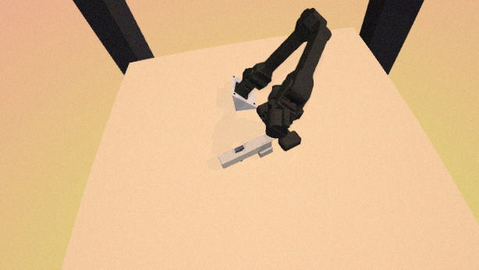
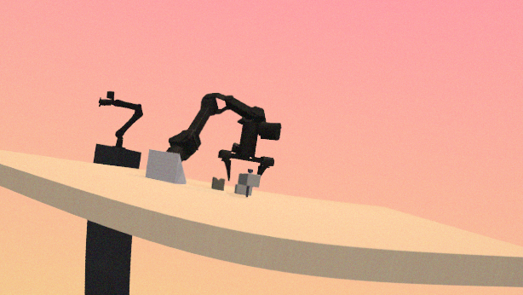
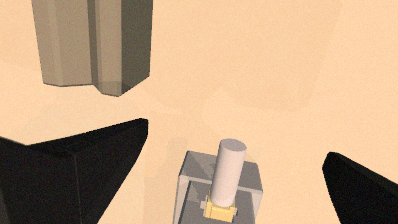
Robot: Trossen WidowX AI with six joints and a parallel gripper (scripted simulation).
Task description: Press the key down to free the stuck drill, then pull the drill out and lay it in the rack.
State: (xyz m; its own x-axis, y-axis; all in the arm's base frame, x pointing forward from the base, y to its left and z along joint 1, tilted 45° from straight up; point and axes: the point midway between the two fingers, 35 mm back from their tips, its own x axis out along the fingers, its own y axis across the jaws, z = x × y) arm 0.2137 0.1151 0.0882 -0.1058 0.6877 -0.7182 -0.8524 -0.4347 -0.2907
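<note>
The drill (image 3: pixel 228 172) is a pale rod with a yellow collar at its base, sticking out of the end of the long pale housing (image 1: pixel 250 150) (image 2: pixel 253 180) (image 3: pixel 246 202). The dark blue key (image 1: pixel 239 149) (image 2: pixel 250 170) shows on the housing's top, and a dark part shows below the housing in the exterior view. The rack (image 2: pixel 218 184) (image 3: pixel 107 45), a grey-brown notched block, stands apart from the housing; the arm hides it in the top view. My gripper (image 2: pixel 244 176) (image 3: pixel 234 143) is open and empty, pointing down above the drill's end of the housing, one finger on each side of the drill.
A pale wedge-shaped block (image 1: pixel 243 103) (image 2: pixel 163 166) stands beside the arm's base. A second, smaller-looking arm (image 2: pixel 137 112) stands on a dark block (image 2: pixel 117 156) behind the table in the exterior view. Dark posts (image 1: pixel 113 31) (image 1: pixel 390 31) rise behind the table.
</note>
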